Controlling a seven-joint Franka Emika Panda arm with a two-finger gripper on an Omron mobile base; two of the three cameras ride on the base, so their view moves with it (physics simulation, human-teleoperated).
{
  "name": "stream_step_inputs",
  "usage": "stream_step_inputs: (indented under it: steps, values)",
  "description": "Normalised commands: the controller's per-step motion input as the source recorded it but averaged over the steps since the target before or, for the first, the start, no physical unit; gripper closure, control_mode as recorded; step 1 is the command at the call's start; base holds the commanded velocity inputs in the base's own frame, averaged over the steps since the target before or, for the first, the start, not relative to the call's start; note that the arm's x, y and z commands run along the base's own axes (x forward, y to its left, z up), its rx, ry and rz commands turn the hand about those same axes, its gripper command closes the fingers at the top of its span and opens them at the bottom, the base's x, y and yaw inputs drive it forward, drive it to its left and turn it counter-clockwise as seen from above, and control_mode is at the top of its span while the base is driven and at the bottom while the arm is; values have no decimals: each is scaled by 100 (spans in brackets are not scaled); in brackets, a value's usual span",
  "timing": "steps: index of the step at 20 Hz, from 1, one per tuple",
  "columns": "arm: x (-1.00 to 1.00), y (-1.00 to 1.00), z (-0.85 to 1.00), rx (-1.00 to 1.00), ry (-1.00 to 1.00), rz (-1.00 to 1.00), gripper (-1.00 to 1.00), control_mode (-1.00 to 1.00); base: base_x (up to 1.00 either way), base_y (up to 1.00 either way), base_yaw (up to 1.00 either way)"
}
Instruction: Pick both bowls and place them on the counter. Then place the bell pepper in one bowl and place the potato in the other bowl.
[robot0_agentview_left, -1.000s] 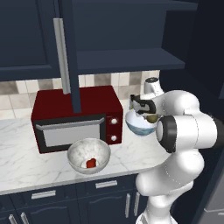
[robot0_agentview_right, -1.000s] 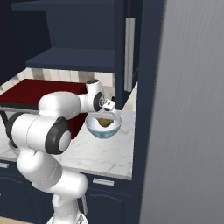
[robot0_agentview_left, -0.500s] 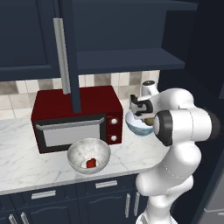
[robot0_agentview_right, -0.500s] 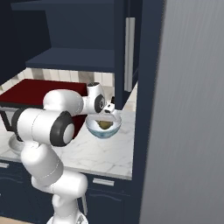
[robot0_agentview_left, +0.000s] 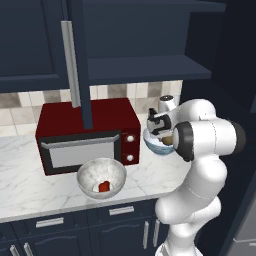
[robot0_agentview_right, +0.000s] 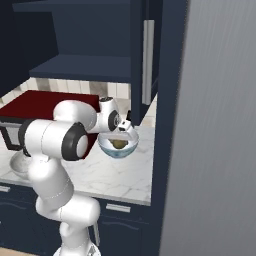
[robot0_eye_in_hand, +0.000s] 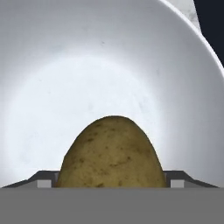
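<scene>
Plainly, the claw (robot0_agentview_right: 122, 131) is closed on the potato (robot0_eye_in_hand: 112, 153), lowering it into the blue-patterned bowl (robot0_agentview_right: 118, 148); no writing is legible.

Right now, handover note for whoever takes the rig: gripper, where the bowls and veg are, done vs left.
Gripper: closed, low over the blue-patterned bowl, holding the potato.
Potato: being lowered into that bowl, between the gripper's fingers.
Blue-patterned bowl: on the counter, right of the red microwave.
Marbled bowl: on the counter in front of the microwave, with the bell pepper inside.
Done: both bowls set on the counter, pepper in its own bowl.
Left: set the potato down and let go, then lift the gripper clear of the bowl without knocking it.
</scene>
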Motion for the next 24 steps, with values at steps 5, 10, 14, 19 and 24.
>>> stream_step_inputs:
  steps: [5,10,14,19,24]
  values:
    - [21,7,0,2,0,2,-100,-100,0,0,0]
    - [1,-5,24,1,0,0,-100,-100,0,0,0]
    - [-6,0,57,0,-2,0,-100,-100,0,0,0]
    - [-50,1,54,0,-7,0,-100,-100,0,0,0]
    - [-65,6,50,0,-7,0,-100,-100,0,0,0]
